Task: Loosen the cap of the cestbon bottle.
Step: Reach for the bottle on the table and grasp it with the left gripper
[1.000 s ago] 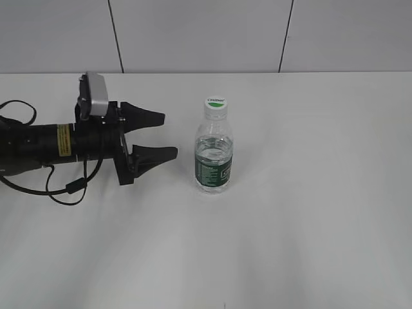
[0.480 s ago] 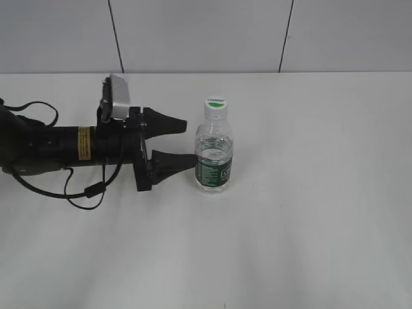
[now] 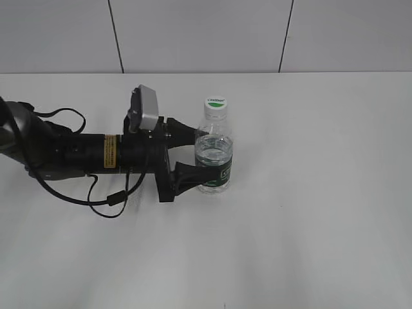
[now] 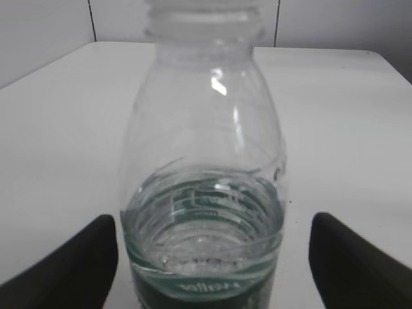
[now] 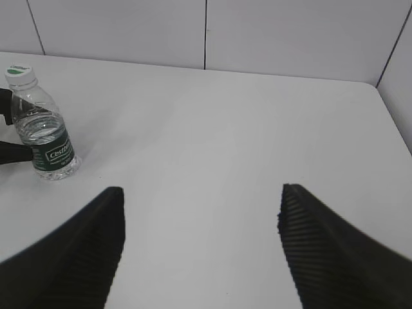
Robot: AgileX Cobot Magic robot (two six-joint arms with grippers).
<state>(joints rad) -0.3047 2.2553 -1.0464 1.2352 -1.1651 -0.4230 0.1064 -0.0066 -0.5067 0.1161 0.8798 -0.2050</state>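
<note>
The cestbon bottle [image 3: 214, 158] stands upright on the white table, clear with a dark green label band and some water inside. Its white cap [image 3: 216, 103] with the green logo is on the neck. My left gripper [image 3: 206, 153] is held level above the table, open, with one finger on each side of the bottle's lower body. In the left wrist view the bottle [image 4: 203, 161] fills the middle, and the black fingertips [image 4: 87, 261] stand apart from it with a gap on each side. My right gripper [image 5: 203, 212] is open and empty, well away from the bottle [image 5: 48, 138] and cap [image 5: 19, 72].
The white table [image 3: 309, 212] runs to a grey panelled wall [image 3: 206, 32] at the back. The left arm's black cable [image 3: 106, 196] loops on the table beside the arm. The right arm is out of the exterior view.
My left arm has moved right along the table. Its open jaws, which were short of the bottle, now stand on either side of it. The bottle has not moved.
</note>
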